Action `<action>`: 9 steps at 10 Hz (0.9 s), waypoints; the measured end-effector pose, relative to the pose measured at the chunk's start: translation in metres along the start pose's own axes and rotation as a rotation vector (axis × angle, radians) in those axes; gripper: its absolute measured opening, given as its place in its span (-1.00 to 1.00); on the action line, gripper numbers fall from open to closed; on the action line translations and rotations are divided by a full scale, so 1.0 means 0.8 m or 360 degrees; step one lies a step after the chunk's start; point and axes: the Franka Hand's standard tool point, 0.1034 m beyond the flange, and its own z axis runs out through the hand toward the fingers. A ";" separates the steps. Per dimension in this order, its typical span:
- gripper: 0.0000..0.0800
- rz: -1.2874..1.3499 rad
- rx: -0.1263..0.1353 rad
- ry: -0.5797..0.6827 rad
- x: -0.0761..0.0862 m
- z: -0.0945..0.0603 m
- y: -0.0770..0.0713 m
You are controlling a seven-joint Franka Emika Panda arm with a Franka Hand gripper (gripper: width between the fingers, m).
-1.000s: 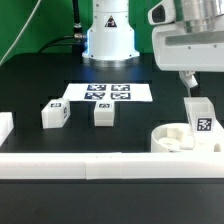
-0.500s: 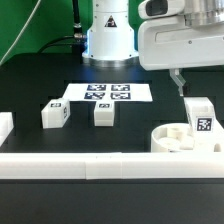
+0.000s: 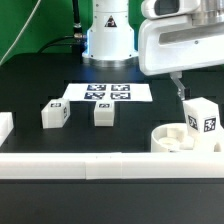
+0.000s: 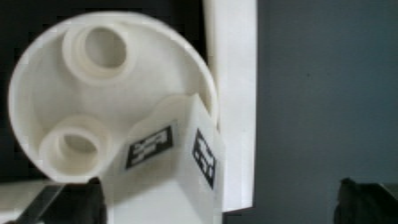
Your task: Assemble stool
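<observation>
The round white seat (image 3: 170,141) lies at the exterior view's right, against the front rail, with its leg sockets facing up. One tagged white leg (image 3: 202,120) stands in the seat and leans a little. Two more legs (image 3: 55,114) (image 3: 102,114) stand apart on the black table toward the exterior view's left. My gripper (image 3: 182,92) hangs open just above and beside the leaning leg without gripping it. In the wrist view the seat (image 4: 71,95) fills most of the picture's left half. There the leg (image 4: 169,165) lies between my wide dark fingers (image 4: 365,203), close to one of them.
A long white rail (image 3: 100,166) runs along the table's front, and a short white piece (image 3: 4,126) sits at the exterior view's left edge. The marker board (image 3: 108,92) lies flat in front of the robot base (image 3: 108,35).
My gripper has turned, still open. The leg in the seat has turned about its length.
</observation>
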 end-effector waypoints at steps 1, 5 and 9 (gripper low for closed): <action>0.62 -0.0128 -0.0002 -0.0004 0.004 -0.004 0.000; 0.62 -0.0539 -0.0011 -0.0002 0.005 -0.005 0.009; 0.62 -0.1189 -0.0083 -0.0035 0.007 -0.001 0.006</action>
